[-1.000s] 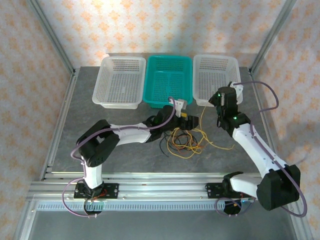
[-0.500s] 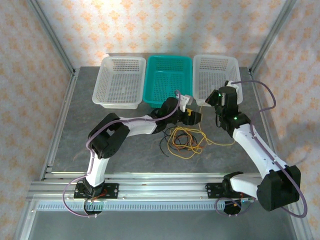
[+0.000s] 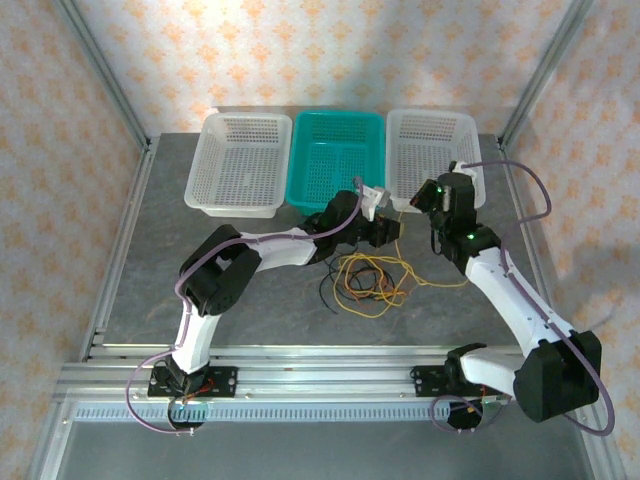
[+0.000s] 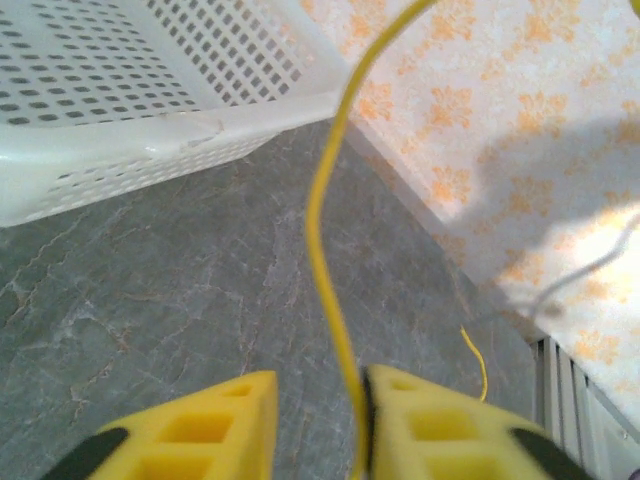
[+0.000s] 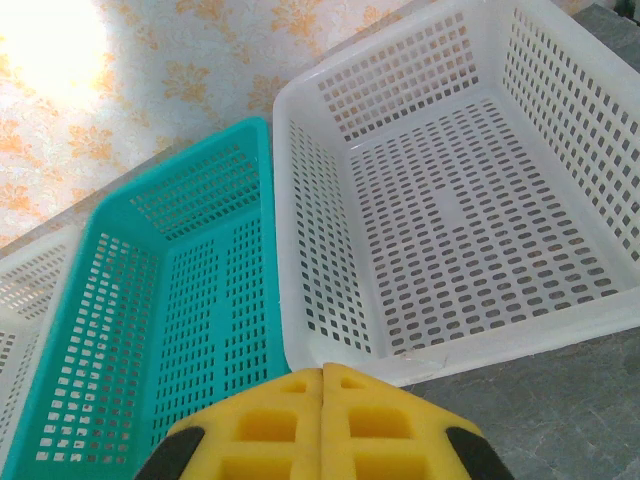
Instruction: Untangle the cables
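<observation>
The cables lie tangled on the grey table: yellow loops (image 3: 352, 266), an orange-brown cable (image 3: 372, 292) and a black cable (image 3: 325, 290). A yellow strand runs up from the heap to my left gripper (image 3: 388, 232), which hovers just behind the tangle. In the left wrist view the yellow cable (image 4: 322, 230) rises between the fingers of the left gripper (image 4: 318, 380). It rests against the right finger (image 4: 420, 420), with a clear gap to the other finger, so the jaws stand open. My right gripper (image 3: 428, 200) is shut on the yellow strand, near the right white basket.
Three empty baskets stand along the back: white (image 3: 240, 165), teal (image 3: 336, 160) and white (image 3: 432, 160). The right wrist view looks into the white basket (image 5: 300, 250) and the teal one (image 5: 200, 260). Metal frame posts and patterned walls close in the table.
My left gripper has moved right and back, away from the heap, and its jaws have narrowed around the yellow strand. The right gripper shifted slightly left and stayed shut.
</observation>
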Motion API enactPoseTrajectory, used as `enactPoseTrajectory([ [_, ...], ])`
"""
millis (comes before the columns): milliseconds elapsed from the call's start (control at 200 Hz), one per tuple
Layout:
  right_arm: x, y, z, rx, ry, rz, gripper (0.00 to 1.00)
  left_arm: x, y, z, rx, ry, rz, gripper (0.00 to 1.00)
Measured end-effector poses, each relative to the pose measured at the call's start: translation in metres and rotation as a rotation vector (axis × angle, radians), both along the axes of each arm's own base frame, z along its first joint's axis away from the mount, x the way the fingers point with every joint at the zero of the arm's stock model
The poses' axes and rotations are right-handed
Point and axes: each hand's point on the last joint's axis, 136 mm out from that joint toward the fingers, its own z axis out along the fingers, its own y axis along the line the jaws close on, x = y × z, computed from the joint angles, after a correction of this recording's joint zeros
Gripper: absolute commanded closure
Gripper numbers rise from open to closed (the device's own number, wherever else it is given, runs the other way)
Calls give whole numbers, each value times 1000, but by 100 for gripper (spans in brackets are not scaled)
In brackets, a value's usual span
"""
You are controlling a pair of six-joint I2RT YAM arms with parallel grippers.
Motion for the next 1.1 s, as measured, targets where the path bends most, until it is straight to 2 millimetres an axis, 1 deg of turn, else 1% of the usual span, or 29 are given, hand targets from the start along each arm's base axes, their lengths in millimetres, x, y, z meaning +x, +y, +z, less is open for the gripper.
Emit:
enactPoseTrajectory([
  [110,0,0,0,0,0,1,100,1,-2,6,-3,-10,-10,98],
  [135,0,0,1,0,-1,1,100,1,-3,7,-2,-12,-9,100],
  [175,0,0,2,0,-3,0,99,2,-3,8,1,-17,-8,100],
  [210,1,0,3,0,-6,0,93,3,-3,7,6,-17,-4,100],
  [235,1,0,4,0,-7,0,87,3,-2,7,12,-19,-2,100],
  [315,0,0,4,-11,-2,4,61,7,0,4,35,-23,19,100],
  [380,-5,-4,4,-26,6,-6,48,12,4,0,66,-32,49,100],
  [491,-19,-14,15,-31,-19,-43,33,20,15,-5,126,-44,115,100],
  [546,-28,-20,20,-39,-39,-59,23,24,21,-6,152,-47,152,100],
  [571,-31,-22,21,-34,-45,-67,21,26,24,-5,162,-51,169,100],
  [616,-37,-26,20,-39,-47,-77,21,29,29,-3,175,-55,194,100],
  [681,-43,-29,10,-37,-28,-91,21,31,34,5,182,-66,223,100],
  [726,-45,-30,-3,-38,-3,-92,21,33,37,11,180,-75,239,100],
  [826,-52,-24,-44,-29,88,-58,21,34,41,27,167,-97,264,100],
  [861,-54,-18,-58,-22,123,-28,22,35,42,31,163,-103,270,100],
  [941,-58,-2,-83,12,189,55,23,36,45,35,158,-108,279,100],
  [1011,-61,13,-99,43,227,131,23,37,45,34,159,-105,280,100],
  [1101,-63,26,-113,62,264,195,23,36,47,33,160,-98,283,100],
])
